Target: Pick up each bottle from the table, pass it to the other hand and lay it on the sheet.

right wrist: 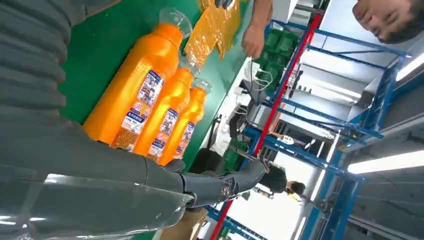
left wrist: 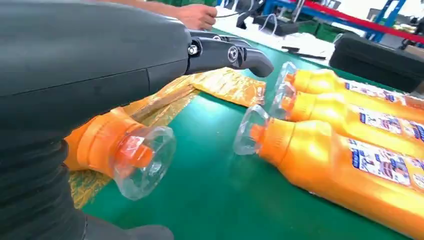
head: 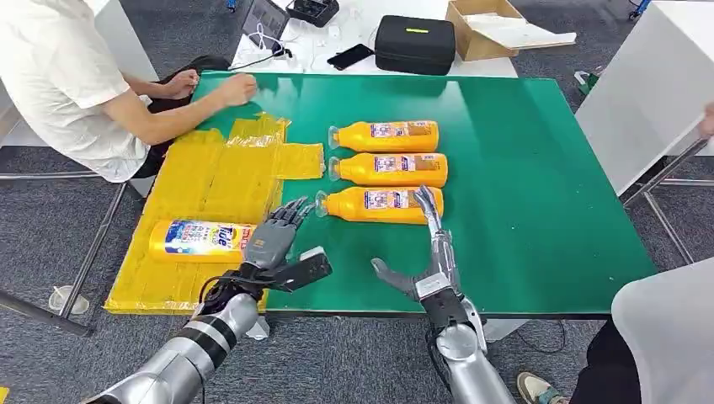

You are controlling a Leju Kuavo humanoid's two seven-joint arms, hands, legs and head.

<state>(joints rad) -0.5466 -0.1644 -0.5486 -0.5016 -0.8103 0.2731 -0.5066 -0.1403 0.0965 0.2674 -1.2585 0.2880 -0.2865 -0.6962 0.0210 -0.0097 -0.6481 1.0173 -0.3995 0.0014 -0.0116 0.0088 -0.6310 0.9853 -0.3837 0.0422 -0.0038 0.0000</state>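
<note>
Head view: a green table point(head: 539, 168) is seen from above, with both robot hands low in the picture.
Left hand point(head: 274, 240): fingers are spread and nothing is held; a bottle on the sheet point(head: 202, 239) lies just beside them, cap toward the palm.
Right hand point(head: 429, 252): fingers are stretched apart and nothing is gripped; the fingertips point(head: 425, 195) lie over the near bottle point(head: 379, 204).
Other bottles: the middle bottle point(head: 389, 169) and far bottle point(head: 386, 135) lie beyond the right fingertips, side by side.
Sheet point(head: 210, 177): yellow, to the left of the left hand.
Person point(head: 67, 76): seated beyond the sheet, hands at the table's far edge.
</note>
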